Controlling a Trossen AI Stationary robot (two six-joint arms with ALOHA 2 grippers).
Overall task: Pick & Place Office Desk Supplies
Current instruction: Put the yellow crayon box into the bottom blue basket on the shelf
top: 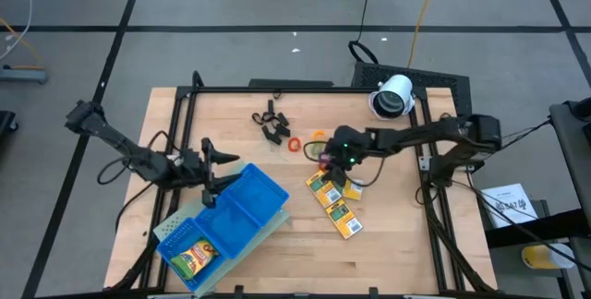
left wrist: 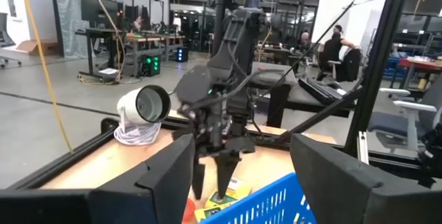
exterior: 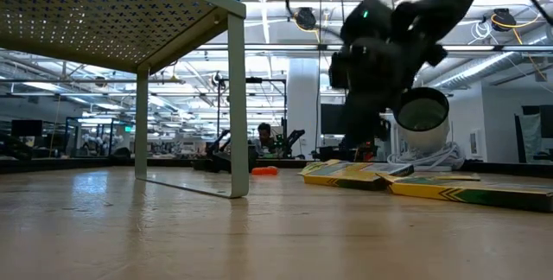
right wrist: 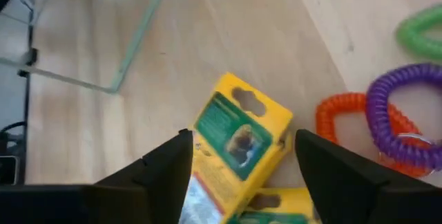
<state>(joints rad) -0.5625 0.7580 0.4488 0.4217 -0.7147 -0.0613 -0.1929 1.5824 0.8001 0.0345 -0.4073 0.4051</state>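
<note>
Between our right gripper's [right wrist: 242, 182] two dark fingers, which stand wide apart with nothing clamped, a yellow crayon-style pack [right wrist: 238, 137] lies flat on the wooden table [right wrist: 228, 37]. We see its green printed panel and the hang-hole cut into its top flap. Its lower end rests on a second yellow pack [right wrist: 276, 210], only the edge of which shows. Just beside them lie coiled rings: an orange one [right wrist: 342, 117], a purple one [right wrist: 407, 113] overlapping it, and a green one [right wrist: 421, 30] a little apart.

From above, our right gripper [top: 340, 172] hangs over those packs near the table's middle, and a third yellow pack [top: 343, 218] lies just beyond them toward the front edge. A red-orange ring [top: 294, 143] and a yellowish one [top: 318, 137] sit close by. Several black clip-like pieces [top: 271, 124] are scattered farther back, well apart from the packs.

Our left gripper [top: 217, 174] is above the back corner of the blue plastic basket [top: 247, 197], fingers spread and empty. The basket rests on a pale perforated stand [top: 277, 218], and one more printed pack [top: 194, 257] lies in its front compartment.

A white cylindrical camera [top: 394, 97] sits at the table's back right corner. People sit at desks in the room behind.
</note>
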